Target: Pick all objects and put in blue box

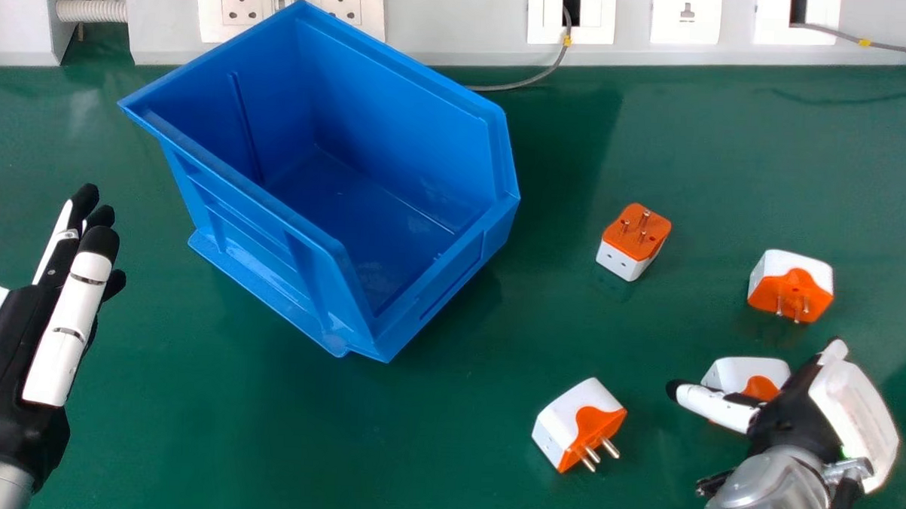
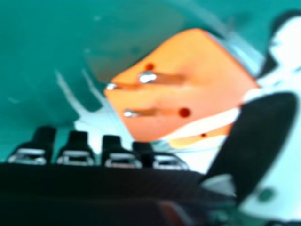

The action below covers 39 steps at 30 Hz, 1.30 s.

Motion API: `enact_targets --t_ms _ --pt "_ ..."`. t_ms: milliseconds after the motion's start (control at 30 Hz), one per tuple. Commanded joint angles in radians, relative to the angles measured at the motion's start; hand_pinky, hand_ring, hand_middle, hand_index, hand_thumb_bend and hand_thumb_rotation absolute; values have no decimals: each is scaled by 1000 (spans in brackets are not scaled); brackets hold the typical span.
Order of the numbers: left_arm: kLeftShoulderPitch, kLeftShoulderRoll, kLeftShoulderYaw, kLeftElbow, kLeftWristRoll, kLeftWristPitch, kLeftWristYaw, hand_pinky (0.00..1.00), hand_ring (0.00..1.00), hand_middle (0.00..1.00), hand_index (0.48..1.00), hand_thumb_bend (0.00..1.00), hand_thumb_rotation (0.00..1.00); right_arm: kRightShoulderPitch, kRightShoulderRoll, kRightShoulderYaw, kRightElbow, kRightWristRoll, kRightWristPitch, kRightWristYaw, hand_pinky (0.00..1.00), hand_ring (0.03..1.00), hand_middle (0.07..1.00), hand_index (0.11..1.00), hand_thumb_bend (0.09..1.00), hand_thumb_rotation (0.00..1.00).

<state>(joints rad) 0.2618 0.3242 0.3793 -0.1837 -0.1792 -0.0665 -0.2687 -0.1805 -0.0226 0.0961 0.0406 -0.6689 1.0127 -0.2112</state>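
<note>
Right hand (image 1: pixel 790 421) is seen at four o'clock, its fingers (image 2: pixel 77 147) loosely extended and its thumb (image 2: pixel 256 146) held apart from them. Left hand (image 1: pixel 12 363) is placed between eight and nine o'clock, its fingers held straight, close together and free. At five o'clock the near plug (image 1: pixel 594 418) is laid on its side on the table (image 1: pixel 303 445), its pins turned toward four o'clock. The second plug (image 1: pixel 743 372), at four, is partly covered by the right hand; its orange pinned face is shown in the right hand view, and whether it is touched cannot be told. At three o'clock the third plug (image 1: pixel 791 285) is found, pins turned toward six, and closer to the middle the far plug (image 1: pixel 634 242), pins up. The box (image 1: pixel 294 279) is stood at ten o'clock, open at the top. Beyond it, sockets (image 1: pixel 243 6) are mounted at eleven, and a cable (image 1: pixel 531 80) is draped at twelve.
</note>
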Motion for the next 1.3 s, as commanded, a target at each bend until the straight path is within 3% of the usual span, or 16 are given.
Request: enact_targets --t_ms 0,133,867,1267 --pt "5 13 14 -34 -13 2 -3 954 992 1000 1000 463 1000 22 -22 -2 1 31 47 52 947 994 1000 996 668 305" --pt "3 15 16 -27 -12 2 -6 958 995 1000 1000 465 1000 20 -48 12 -19 30 84 91 951 998 1000 996 665 299" --pt "12 8 16 -66 -24 40 -5 968 1000 1000 1000 473 1000 -17 -76 31 -25 51 142 144 950 991 1000 988 646 252" --pt "13 6 13 -61 -18 34 -5 970 1000 1000 1000 477 1000 -48 -94 22 32 79 133 138 938 988 1000 948 640 233"
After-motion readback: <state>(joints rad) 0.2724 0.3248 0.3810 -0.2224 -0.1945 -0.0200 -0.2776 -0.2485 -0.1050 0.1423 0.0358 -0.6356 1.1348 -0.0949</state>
